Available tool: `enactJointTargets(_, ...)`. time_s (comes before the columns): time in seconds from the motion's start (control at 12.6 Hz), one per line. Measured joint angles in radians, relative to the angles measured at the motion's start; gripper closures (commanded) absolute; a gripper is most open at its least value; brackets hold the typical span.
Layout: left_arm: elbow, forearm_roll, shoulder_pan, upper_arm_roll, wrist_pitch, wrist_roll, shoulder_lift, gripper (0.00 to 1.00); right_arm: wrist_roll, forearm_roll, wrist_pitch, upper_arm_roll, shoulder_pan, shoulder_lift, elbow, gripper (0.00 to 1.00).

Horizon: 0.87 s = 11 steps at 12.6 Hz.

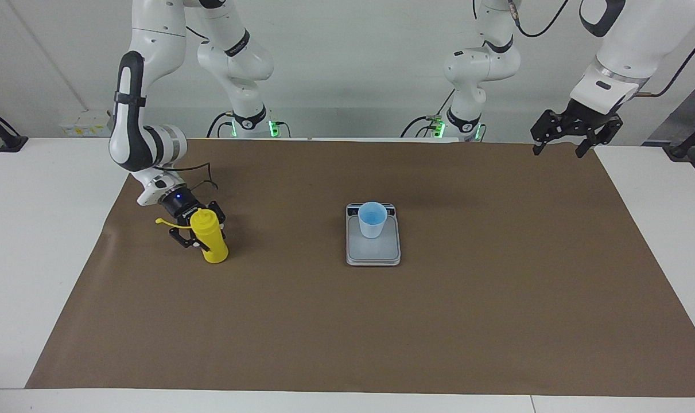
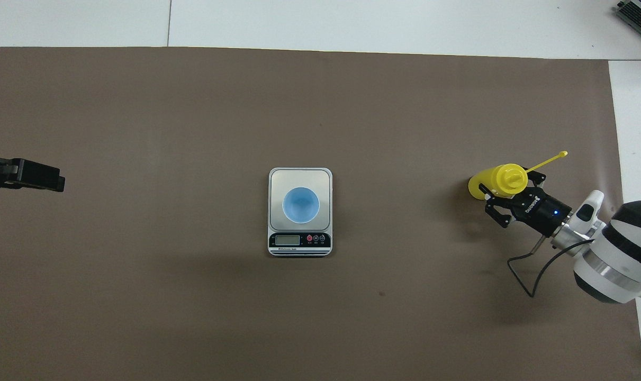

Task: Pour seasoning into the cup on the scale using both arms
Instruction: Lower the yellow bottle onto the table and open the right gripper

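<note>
The right gripper point(image 1: 201, 232) is seen low at the right arm's end of the table, set around the upper part of the seasoning bottle point(image 1: 211, 241). Its fingers point(image 1: 182, 236) flank the yellow body on both sides, but whether they press on the plastic or stand just off it cannot be told. The bottle is tilted slightly, its base seeming to rest on the brown mat point(image 1: 347, 321), and its thin cap strap point(image 1: 164, 221) is stretched out sideways from the nozzle toward the table's edge. In the overhead view the same gripper point(image 2: 503, 203) is shown beside the domed top of the bottle point(image 2: 503, 180). Well apart from it, at the middle of the mat, the scale point(image 1: 373, 252) is laid flat with its dark display strip turned toward the robots. The light blue cup point(image 1: 372, 219) is stood upright on the weighing plate, on the part nearer the display. The left gripper point(image 1: 562, 143) is held up in the air over the mat's edge at the left arm's end, where that arm waits; its fingers are spread wide apart and nothing is held between them.
</note>
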Motion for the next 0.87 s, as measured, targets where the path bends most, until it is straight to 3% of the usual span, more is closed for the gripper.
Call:
enactJointTargets(0.64, 0.0, 0.0, 0.0, 0.0, 0.0, 0.0, 0.0, 0.0, 0.0, -0.007, 0.004, -0.004, -0.001, -0.037, 0.0, 0.0)
enactJointTargets(0.87, 0.0, 0.0, 0.0, 0.0, 0.0, 0.0, 0.0, 0.0, 0.0, -0.085, 0.009, -0.007, -0.024, -0.05, 0.0, 0.0)
